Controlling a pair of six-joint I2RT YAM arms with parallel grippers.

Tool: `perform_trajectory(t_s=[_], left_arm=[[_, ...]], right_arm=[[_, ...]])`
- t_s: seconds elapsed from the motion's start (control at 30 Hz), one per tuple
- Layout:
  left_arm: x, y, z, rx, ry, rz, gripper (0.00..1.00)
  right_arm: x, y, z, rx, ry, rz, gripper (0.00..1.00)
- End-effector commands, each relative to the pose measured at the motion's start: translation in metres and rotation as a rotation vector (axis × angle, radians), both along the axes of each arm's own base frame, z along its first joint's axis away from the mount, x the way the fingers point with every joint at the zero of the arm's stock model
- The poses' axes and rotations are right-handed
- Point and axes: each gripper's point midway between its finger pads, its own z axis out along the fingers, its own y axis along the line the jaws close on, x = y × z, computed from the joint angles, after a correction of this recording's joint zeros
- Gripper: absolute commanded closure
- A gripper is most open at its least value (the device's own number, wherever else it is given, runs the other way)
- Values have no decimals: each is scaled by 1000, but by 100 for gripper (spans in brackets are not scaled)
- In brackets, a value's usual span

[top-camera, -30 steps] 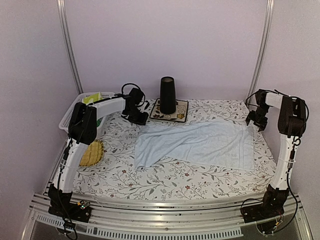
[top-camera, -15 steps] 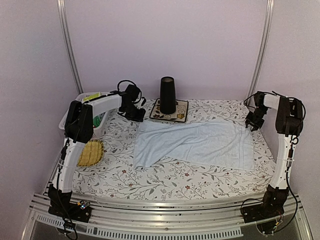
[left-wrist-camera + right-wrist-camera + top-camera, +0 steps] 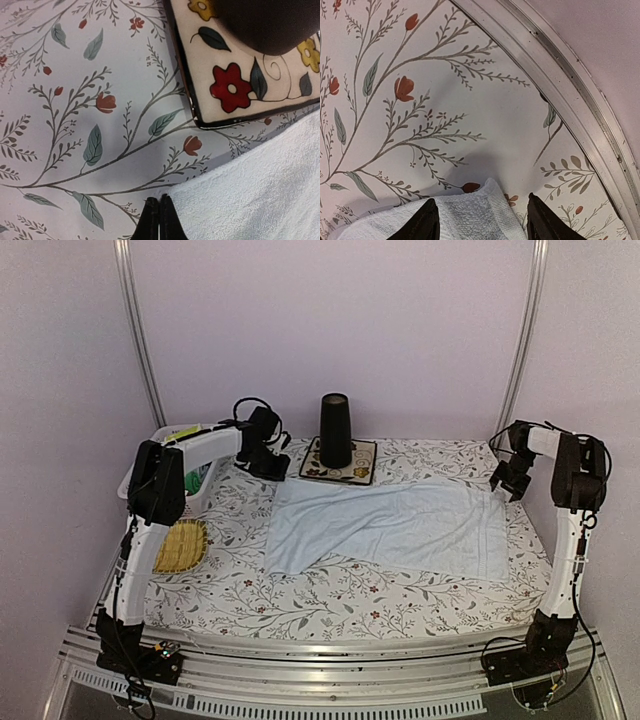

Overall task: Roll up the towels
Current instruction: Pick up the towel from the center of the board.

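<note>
Three pale lilac walls (image 3: 330,320) and two metal posts (image 3: 137,335) close in a table (image 3: 330,595) whose covering is white, printed with leafy sprigs and red buds. Far back at the middle lies a square flowered mat (image 3: 362,468) with a dark border, and a black cone (image 3: 335,430) stands on it. Well to the left of the mat sit a white basket (image 3: 128,483) and, nearer the arms, a straw tray (image 3: 185,545). Only the top view shows these and the whole light blue towel (image 3: 400,525): it lies spread flat just in front of the mat and stretches far to its right, with one loose fold slanting across its left half. The left wrist view adds the mat's red and yellow flowers and the towel's nubbly weave. There the left gripper (image 3: 159,217), just left of the mat, has its fingers pressed together with the tips at the towel's corner edge. Whether any cloth is caught between them cannot be told. The right wrist view shows the table's metal rim (image 3: 560,85) against the wall. The right gripper (image 3: 480,200), far right of the mat, has its fingers apart on either side of the towel's rounded far corner, not clamped on it.
</note>
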Motion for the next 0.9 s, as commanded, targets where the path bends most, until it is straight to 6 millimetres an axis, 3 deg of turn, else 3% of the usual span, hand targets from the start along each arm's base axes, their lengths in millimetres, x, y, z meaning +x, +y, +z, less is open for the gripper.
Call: perform_trajectory(t_s=[0.0,0.17,0.23,0.57,0.73,0.87], left_arm=[[11,15,36,-4,-70,29,100],[12,20,38,-5,-70,37,100],[12,20,38,-4,-70,35,100],[13,20,33,-9,-62,35,100],[13,21,34,-1,-66,36,100],[15,27,40,24,-85,49,100]], right_arm=[[9,-13,1,-3,-26,-53,44],[14,-16,-2,3,-29,-65,51],[11,-12,-22,30,5,-62,60],[9,8,-33,103,8,-17,62],[7,17,-35,98,19,2,93],[4,17,-33,61,28,6,97]])
